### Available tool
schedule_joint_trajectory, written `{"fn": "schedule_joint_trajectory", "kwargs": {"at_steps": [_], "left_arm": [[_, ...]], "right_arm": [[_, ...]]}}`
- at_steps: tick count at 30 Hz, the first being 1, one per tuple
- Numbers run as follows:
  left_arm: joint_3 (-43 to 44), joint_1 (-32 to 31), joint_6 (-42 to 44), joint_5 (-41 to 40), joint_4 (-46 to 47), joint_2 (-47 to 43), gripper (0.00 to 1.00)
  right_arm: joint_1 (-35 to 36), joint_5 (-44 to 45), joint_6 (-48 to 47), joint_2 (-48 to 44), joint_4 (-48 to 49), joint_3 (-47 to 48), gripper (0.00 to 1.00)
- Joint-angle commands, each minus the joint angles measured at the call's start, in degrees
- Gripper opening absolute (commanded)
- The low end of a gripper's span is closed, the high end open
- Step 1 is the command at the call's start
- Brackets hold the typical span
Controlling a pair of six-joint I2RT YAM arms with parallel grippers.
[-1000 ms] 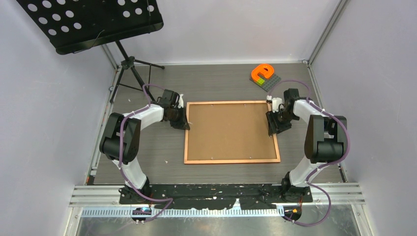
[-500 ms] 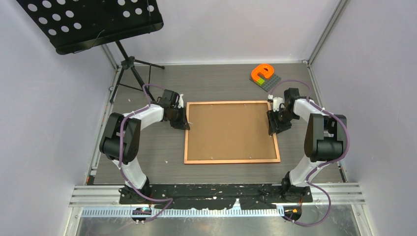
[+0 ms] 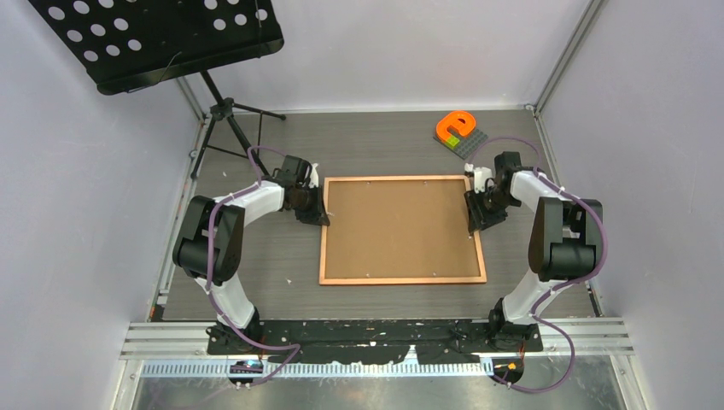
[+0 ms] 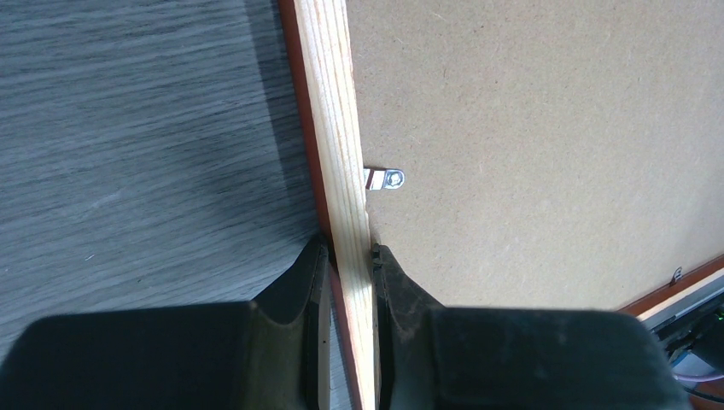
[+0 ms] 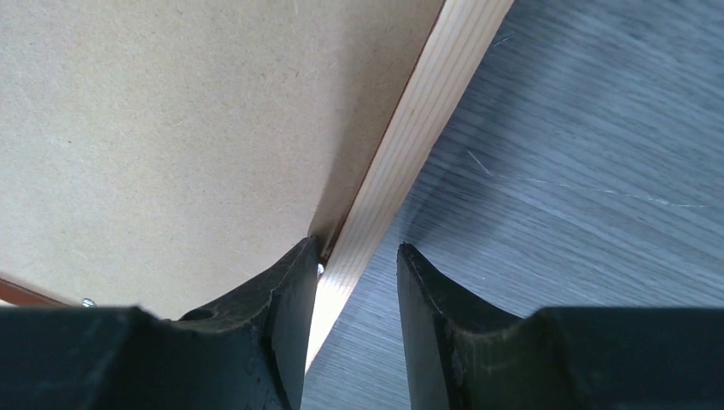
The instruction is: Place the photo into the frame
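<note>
The frame [image 3: 401,279] lies face down, its front hidden; the music stand [image 3: 154,38] is cropped.

No text, label, brand or number is legible; none on the frame [image 3: 401,279]; none elsewhere.

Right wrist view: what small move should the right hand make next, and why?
Probably close the right hand fully on the thin orange-brown wooden picture frame. Its fingers straddle the frame's side rail, but the outer one stands clear of the wood, while the left hand is clamped on the opposite rail.
</note>
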Motion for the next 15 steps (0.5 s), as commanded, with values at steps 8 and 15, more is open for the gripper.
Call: {"fn": "schedule_joint_trajectory", "kwargs": {"at_steps": [8,15], "left_arm": [[-0.5,-0.3,2.4,0.7,-1.8,1.0,0.00],[-0.4,-0.3,2.4,0.8,-1.8,1.1,0.00]], "right_arm": [[-1.2,1.6,-5.5,-0.2,-0.9,1.7,0.43],[-1.2,0.1,-4.7,-0.1,-0.4,1.0,0.46]]}}
